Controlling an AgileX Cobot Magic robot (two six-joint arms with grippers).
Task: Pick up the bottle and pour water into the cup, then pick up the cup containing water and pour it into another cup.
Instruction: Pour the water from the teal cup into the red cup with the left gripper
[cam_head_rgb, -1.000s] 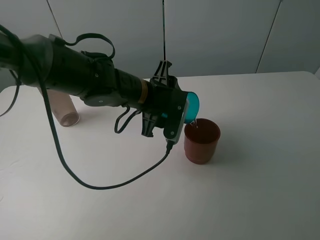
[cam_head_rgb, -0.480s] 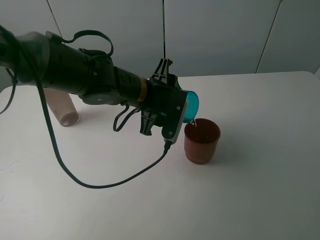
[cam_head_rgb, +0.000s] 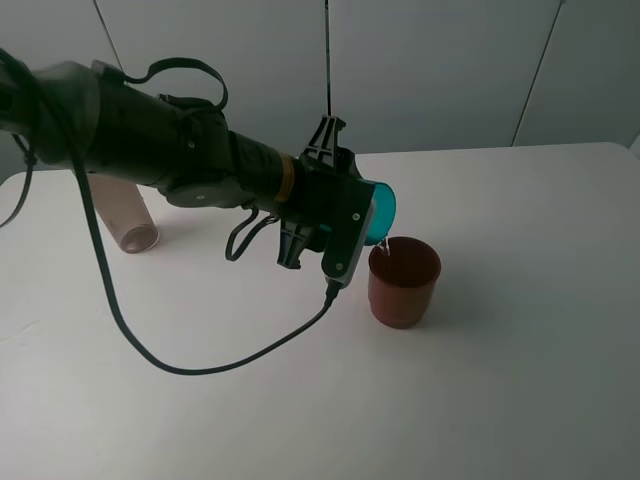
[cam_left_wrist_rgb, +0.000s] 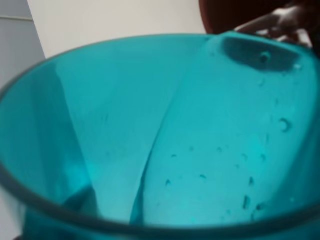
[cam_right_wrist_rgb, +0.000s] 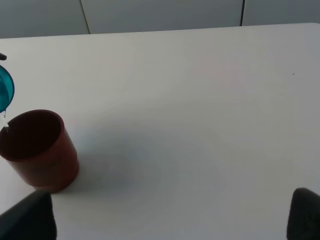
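The teal cup (cam_head_rgb: 383, 212) is pinched in the left gripper (cam_head_rgb: 362, 222) and tipped on its side, mouth held just over the rim of the red cup (cam_head_rgb: 403, 282) standing on the white table (cam_head_rgb: 520, 330); a thin trickle is seen between them. The right gripper's (cam_right_wrist_rgb: 165, 220) fingertips are set wide apart, nothing held

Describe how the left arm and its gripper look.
The left arm is a thick, matte black tube with a tan ring near the wrist. The left gripper is angular black, carrying a black camera block. A loose black cable droops onto the table.
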